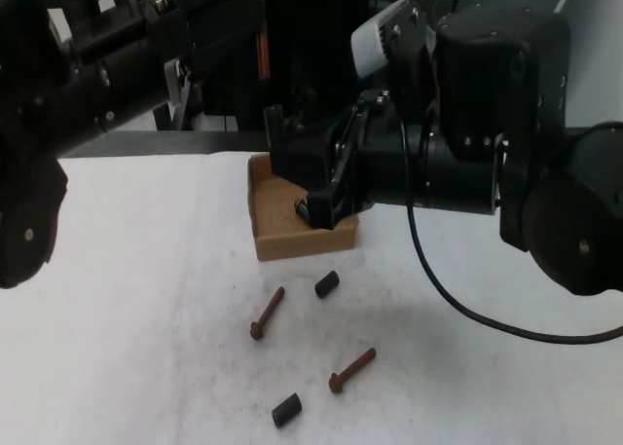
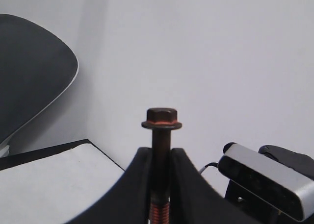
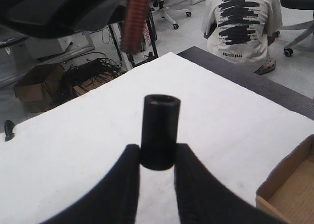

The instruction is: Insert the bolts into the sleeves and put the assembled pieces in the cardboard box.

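My left gripper (image 2: 160,161) is shut on a rusty brown bolt (image 2: 161,120), which stands head-up between its fingers. My right gripper (image 3: 158,161) is shut on a black sleeve (image 3: 160,131), held upright with its open end showing. The threaded end of the held bolt (image 3: 135,18) hangs a little above and beside that sleeve, apart from it. In the high view the right gripper (image 1: 321,206) with the sleeve (image 1: 304,209) hovers over the cardboard box (image 1: 292,242). Two more bolts (image 1: 267,313) (image 1: 351,369) and two more sleeves (image 1: 327,284) (image 1: 286,410) lie loose on the white table.
The white table cover (image 1: 136,299) is bare to the left of the loose parts. A black cable (image 1: 458,299) from the right arm drapes over the table at the right. A box corner (image 3: 289,189) shows in the right wrist view. Dark equipment stands behind the bench.
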You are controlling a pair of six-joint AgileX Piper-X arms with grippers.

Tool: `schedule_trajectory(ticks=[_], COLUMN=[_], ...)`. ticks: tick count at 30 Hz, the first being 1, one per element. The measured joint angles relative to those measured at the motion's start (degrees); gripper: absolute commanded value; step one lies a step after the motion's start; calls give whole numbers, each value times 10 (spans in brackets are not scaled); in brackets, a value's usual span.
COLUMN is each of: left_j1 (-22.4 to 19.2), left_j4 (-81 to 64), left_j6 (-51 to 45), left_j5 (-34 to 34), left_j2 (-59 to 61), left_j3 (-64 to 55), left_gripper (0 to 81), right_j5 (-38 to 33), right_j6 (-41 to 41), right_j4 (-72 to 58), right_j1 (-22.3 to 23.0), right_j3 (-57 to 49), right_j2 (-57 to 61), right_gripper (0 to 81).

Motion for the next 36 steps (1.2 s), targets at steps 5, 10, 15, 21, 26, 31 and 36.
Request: schedule_trajectory(ticks=[5,10,15,21,26,31,36], left_j1=[0,4,19,19,19,19,19], left_j4=[0,0,0,2,2,1,-5], left_j6=[5,10,12,12,12,12,8], left_j5=[0,0,0,0,0,0,0], left_j2=[0,0,7,25,25,25,25], left_j3=[0,0,-2,-2,-2,-2,-2], left_gripper=[2,2,2,2,2,2,2], right_j5=[5,5,5,5,5,5,5], right_j6=[0,5,17,37,43,43,43], right_j4=[0,0,-7,-27,-30,-30,-30], right_j1=[0,0,0,3,5,7,7], right_j3=[0,0,0,0,0,0,0], right_j2=[0,0,0,0,0,0,0], right_gripper=[8,8,8,8,8,8,8])
